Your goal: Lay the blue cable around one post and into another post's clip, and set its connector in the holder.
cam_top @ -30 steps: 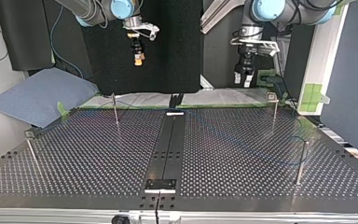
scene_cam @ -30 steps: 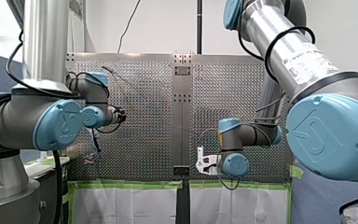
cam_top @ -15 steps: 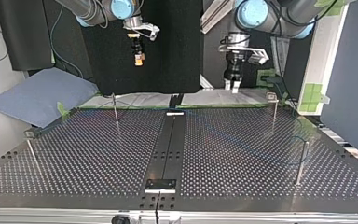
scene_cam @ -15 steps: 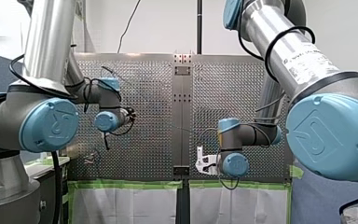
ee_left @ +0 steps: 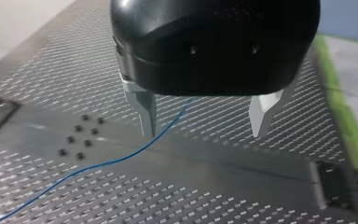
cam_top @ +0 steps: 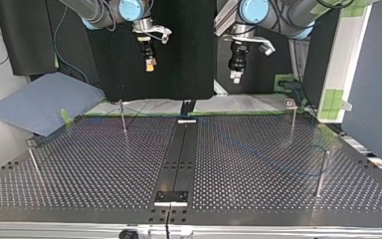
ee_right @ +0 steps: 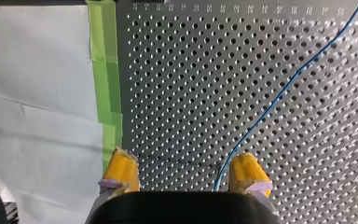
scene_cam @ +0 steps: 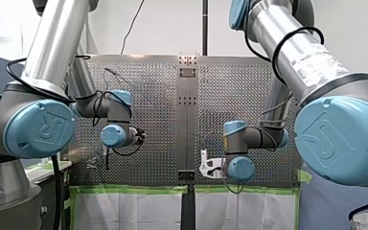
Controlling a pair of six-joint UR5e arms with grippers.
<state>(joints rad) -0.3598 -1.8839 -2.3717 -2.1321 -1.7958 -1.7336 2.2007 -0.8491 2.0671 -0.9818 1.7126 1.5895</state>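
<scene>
The cable (ee_left: pixel 121 161) lies slack on the table (cam_top: pixel 104 169), a thin, glossy blue line curving across the perforated metal; in the top view it shows only faintly in the right half of the frame, too faint to tell whether it touches any post, and I cannot make out its connector. By my judgement no routing is done yet, which is why nothing is held. My left gripper (ee_left: pixel 204 134) hangs above the cable with its jaws spread wide and empty; the strand passes under one tapered, pale metal finger (ee_left: pixel 144 112), so the hold looks lined up but not begun. My right gripper (ee_right: pixel 185 175) is likewise wide and empty, the cable running on the plate below, just inside one scuffed yellow pad (ee_right: pixel 249 172). Both sit high at the upper middle of the top view, likely for clearance over the posts (cam_top: pixel 322 172), which are slim, upright metal rods standing well apart. The table is dull steel with fine, regular holes, split by a dark smooth strip (cam_top: pixel 179 154); matte green tape (ee_right: pixel 103 70) edges it.
</scene>
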